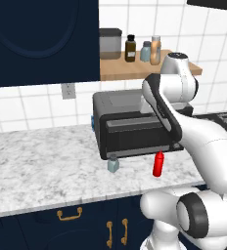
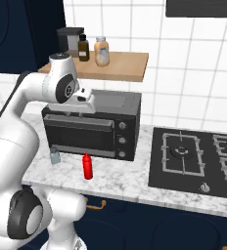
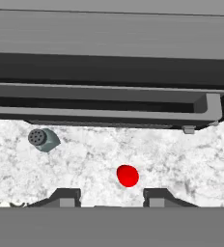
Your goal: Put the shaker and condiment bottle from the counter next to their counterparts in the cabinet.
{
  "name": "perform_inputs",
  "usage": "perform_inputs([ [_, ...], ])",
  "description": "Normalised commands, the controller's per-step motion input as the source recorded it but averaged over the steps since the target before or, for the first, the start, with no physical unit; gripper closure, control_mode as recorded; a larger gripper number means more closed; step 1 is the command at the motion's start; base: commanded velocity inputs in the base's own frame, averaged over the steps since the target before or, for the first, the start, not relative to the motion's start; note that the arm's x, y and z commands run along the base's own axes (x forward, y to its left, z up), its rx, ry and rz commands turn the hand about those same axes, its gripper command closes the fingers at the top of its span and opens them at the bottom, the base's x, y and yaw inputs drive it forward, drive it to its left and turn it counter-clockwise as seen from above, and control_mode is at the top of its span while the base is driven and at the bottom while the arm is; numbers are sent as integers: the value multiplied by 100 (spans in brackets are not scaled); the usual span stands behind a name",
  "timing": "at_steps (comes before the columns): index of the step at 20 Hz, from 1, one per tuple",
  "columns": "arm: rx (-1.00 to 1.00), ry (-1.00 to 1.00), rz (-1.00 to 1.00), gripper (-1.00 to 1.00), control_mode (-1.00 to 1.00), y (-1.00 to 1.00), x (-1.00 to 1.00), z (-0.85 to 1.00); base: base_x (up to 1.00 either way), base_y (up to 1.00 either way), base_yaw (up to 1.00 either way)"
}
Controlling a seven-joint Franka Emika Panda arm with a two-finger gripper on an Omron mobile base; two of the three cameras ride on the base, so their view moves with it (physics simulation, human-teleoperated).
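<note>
Left base view – counter items: one small squat pale blue-grey shaker with grey cap (image 1: pixel 113 164) and one slim bright red squeeze bottle with pointed nozzle (image 1: pixel 158 163) stood on the white-and-grey speckled marble counter (image 1: pixel 42 166), just in front of the black toaster oven (image 1: pixel 130 128), well apart from each other.
Left base view – shelf: the light wooden shelf board (image 1: pixel 130 70) beside the dark navy wall cupboard (image 1: pixel 43 41) carried one grey canister (image 1: pixel 110 43), one dark brown bottle (image 1: pixel 130 49), one matching pale blue-grey shaker (image 1: pixel 146 52) and one tan bottle with pale cap (image 1: pixel 156 50).
Right base view – arm: the white arm reached over the oven top; the red bottle (image 2: pixel 88 166) and counter shaker (image 2: pixel 55 155) stood untouched below.
Right base view – other: one black hob (image 2: pixel 196 163) lay to the right.
Hand view – gripper: the gripper (image 3: pixel 112 197) looked down at the counter, finger tips apart and holding nothing; the red bottle (image 3: pixel 127 175) sat just above the gap between them, the shaker (image 3: pixel 43 139) off to the left.
Progress: judged none done; both items remained to be lifted and shelved beside their counterparts.
</note>
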Motion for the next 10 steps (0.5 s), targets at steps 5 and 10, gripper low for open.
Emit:
perform_inputs([
  [5,0,-3,0,-100,-100,0,-3,0,0,0,0],
  [10,0,-13,0,-100,-100,0,-18,0,0,0,0],
])
